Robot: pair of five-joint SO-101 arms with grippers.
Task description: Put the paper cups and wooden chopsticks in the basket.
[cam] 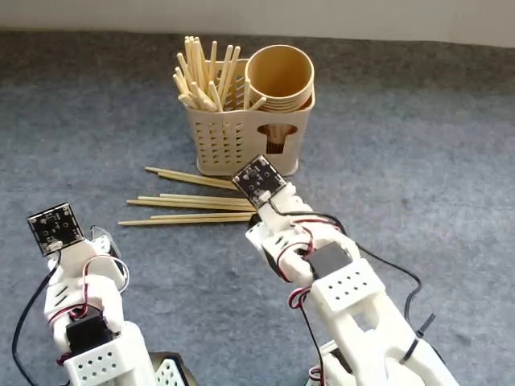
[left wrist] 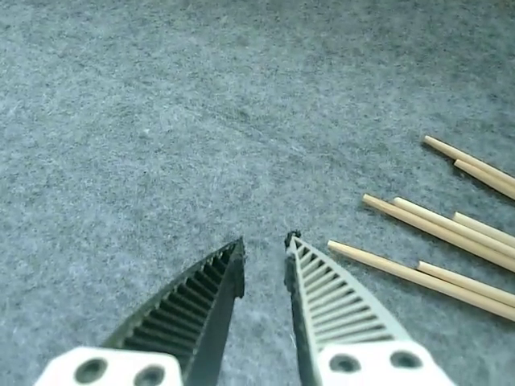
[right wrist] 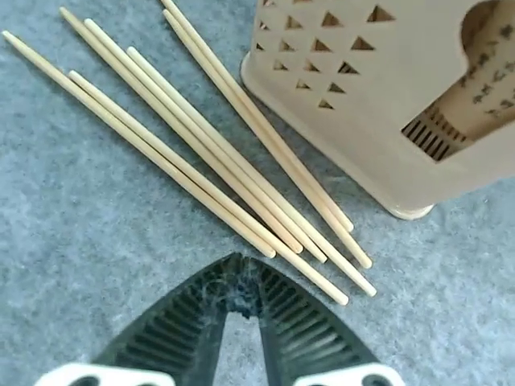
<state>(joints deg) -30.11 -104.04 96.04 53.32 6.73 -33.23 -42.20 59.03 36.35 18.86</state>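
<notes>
A beige perforated basket (cam: 233, 141) stands at the back centre of the grey carpet. Wooden chopsticks (cam: 205, 76) stick up from its left compartment, and stacked paper cups (cam: 279, 76) sit in its right one. Several loose chopsticks (cam: 193, 205) lie flat on the carpet in front of it. My right gripper (right wrist: 239, 277) is shut on nothing, its tip just short of the near ends of those chopsticks (right wrist: 209, 169), with the basket (right wrist: 386, 137) close beyond. My left gripper (left wrist: 265, 241) is slightly open and holds nothing, over bare carpet with chopstick ends (left wrist: 434, 241) off to one side.
Grey carpet (cam: 418, 161) covers the whole work area, with free room to the right and left of the basket. The left arm (cam: 80, 273) sits at the lower left and the right arm (cam: 338, 289) at the lower centre.
</notes>
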